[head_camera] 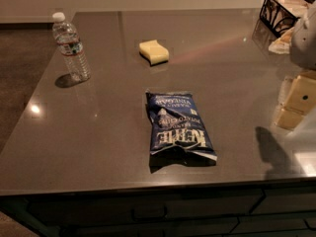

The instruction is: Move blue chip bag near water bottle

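The blue chip bag (179,127) lies flat near the front middle of the dark counter, its white lettering upside down and its white edge toward the front. The water bottle (71,47) stands upright near the counter's far left edge, clear with a white cap and a red label band. My gripper (295,105), pale cream coloured, hangs at the right edge of the view above the counter. It is well to the right of the bag, touches nothing and holds nothing. Its shadow falls on the counter below it.
A pale yellow sponge (154,52) lies at the back middle. A black wire basket (279,12) stands at the far right corner. The counter's front edge (148,184) runs just below the bag, with dark cabinet fronts under it. The left edge drops to the floor.
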`<state>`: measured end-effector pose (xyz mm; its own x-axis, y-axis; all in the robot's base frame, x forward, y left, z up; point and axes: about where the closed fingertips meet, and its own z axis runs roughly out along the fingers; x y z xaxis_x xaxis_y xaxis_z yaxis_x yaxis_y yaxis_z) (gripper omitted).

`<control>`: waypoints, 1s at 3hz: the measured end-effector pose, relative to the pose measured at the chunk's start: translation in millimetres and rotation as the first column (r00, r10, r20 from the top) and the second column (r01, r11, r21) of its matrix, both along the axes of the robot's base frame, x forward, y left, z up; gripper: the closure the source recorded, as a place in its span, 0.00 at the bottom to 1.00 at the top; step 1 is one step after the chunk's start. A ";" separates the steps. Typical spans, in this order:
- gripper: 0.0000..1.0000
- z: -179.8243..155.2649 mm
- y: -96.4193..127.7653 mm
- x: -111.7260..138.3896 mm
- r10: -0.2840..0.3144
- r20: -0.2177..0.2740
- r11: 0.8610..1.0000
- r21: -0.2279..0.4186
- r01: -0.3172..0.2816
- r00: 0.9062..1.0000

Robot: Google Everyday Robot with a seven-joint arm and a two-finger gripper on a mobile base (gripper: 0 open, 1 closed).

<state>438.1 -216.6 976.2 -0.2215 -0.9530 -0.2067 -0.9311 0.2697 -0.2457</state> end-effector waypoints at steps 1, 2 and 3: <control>0.00 0.0 0.0 0.0 0.000 0.000 1.000 0.000 0.000 1.000; 0.00 -8.0 22.0 2.8 0.022 -0.031 0.999 0.026 -0.022 0.999; 0.00 -30.3 55.7 4.7 0.006 -0.094 0.997 0.079 0.001 0.996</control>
